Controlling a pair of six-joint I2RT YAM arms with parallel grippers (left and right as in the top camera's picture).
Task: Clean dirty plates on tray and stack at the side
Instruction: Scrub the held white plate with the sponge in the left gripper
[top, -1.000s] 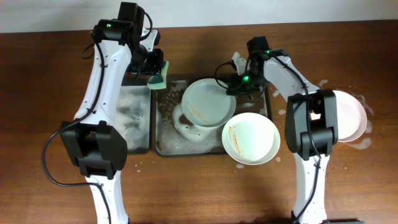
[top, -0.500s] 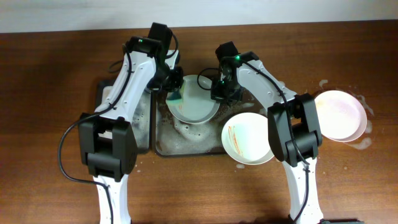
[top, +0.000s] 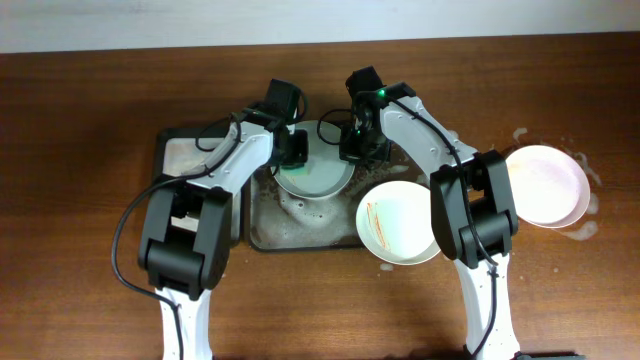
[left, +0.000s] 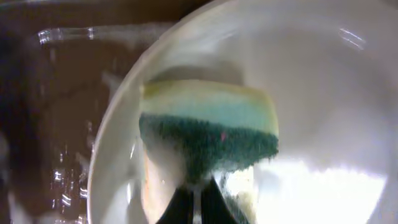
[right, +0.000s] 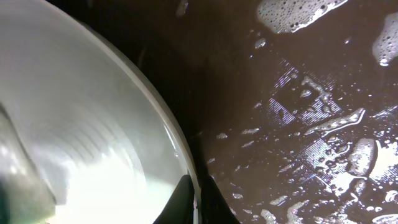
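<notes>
**Overhead and wrist views.** Both arms reach inward over the soapy tray (top: 262, 228), elbows bent outward, wrists meeting at the pale plate (top: 325, 178) in the tray's far part; the left gripper (top: 292, 150) is clamped on a yellow-and-green sponge (left: 208, 134), which presses against the plate's inner surface near its left rim; the right gripper (top: 352, 146) pinches the plate's right rim, one finger inside and one outside, above the wet tray floor; a white plate (top: 402, 222) with an orange smear overlaps the tray's near right corner; pinkish plates (top: 545, 185) lie stacked on the table (top: 90, 100), well apart to the right.
</notes>
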